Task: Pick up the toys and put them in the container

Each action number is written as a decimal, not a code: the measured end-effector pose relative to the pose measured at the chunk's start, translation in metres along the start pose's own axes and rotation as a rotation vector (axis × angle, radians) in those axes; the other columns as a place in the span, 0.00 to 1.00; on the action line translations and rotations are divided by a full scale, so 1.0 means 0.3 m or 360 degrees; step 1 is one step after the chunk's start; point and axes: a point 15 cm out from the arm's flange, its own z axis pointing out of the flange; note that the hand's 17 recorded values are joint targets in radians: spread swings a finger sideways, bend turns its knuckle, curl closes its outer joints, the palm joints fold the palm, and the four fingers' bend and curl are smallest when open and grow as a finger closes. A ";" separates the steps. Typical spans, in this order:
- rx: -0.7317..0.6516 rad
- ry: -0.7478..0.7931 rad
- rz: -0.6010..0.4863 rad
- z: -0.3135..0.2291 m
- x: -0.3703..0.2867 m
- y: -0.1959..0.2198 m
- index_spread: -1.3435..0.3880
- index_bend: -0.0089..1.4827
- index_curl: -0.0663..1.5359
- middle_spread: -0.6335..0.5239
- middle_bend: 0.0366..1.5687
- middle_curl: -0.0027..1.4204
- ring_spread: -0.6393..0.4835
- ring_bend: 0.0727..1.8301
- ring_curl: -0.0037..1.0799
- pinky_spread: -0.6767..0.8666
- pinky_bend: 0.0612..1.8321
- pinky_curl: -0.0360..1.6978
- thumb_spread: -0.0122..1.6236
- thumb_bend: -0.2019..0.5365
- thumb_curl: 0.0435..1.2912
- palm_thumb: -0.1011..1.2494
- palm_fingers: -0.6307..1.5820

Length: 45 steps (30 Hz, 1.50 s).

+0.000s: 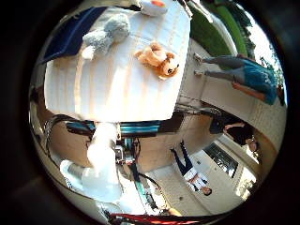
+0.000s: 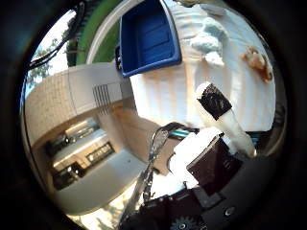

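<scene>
The white-and-black robot hand [image 2: 218, 120], fingers straight and empty, hangs well above the white cloth-covered surface [image 1: 117, 89], where the grey plush toy [image 1: 103, 35] and the orange plush bear [image 1: 159, 58] lie unpicked beside the blue plastic container [image 2: 148, 36].

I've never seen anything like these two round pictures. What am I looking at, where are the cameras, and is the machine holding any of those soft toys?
Both pictures come from tiny wide-angle cameras set in the palm of a robot hand, one near its thumb, one near its little finger. That is why the scene looks round and tilted. The white and black parts reaching in are the hand's own fingers, which look fairly straight and hold nothing.

The hand is well away from a table covered with a pale striped cloth. On the cloth lie a grey plush toy, an orange-brown teddy bear and, at the far edge, part of a white toy with orange on it. A blue container sits at one end of the table; what shows of its inside looks empty.
</scene>
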 end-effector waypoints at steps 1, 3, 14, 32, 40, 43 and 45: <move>0.0020 0.0006 0.0008 -0.023 0.010 -0.010 0.63 0.14 0.27 0.59 0.08 0.20 0.82 0.10 0.30 0.71 0.18 0.15 0.76 0.25 0.27 0.64 0.38; 0.0055 0.0062 0.0125 -0.087 0.130 -0.030 0.63 0.14 0.27 0.59 0.08 0.20 0.82 0.10 0.30 0.71 0.18 0.15 0.76 0.25 0.27 0.64 0.38; 0.0123 0.0106 0.0417 -0.112 0.562 0.005 0.64 0.12 0.26 0.59 0.08 0.20 0.81 0.12 0.31 0.71 0.21 0.16 0.76 0.25 0.27 0.65 0.38; 0.0172 0.0142 0.0378 0.411 0.820 -0.215 0.68 0.12 0.22 0.57 0.09 0.22 0.80 0.15 0.32 0.70 0.24 0.16 0.72 0.24 0.26 0.58 0.37; 0.0173 0.0149 0.0369 0.414 0.816 -0.231 0.69 0.13 0.22 0.57 0.09 0.22 0.80 0.15 0.31 0.70 0.23 0.15 0.72 0.24 0.26 0.59 0.37; 0.0128 0.0131 0.0339 0.450 0.801 -0.256 0.70 0.13 0.23 0.57 0.09 0.22 0.80 0.15 0.31 0.70 0.22 0.15 0.72 0.24 0.27 0.60 0.38; 0.0100 0.0122 0.0327 0.473 0.787 -0.271 0.70 0.13 0.23 0.56 0.10 0.23 0.80 0.16 0.31 0.70 0.21 0.15 0.71 0.25 0.27 0.61 0.40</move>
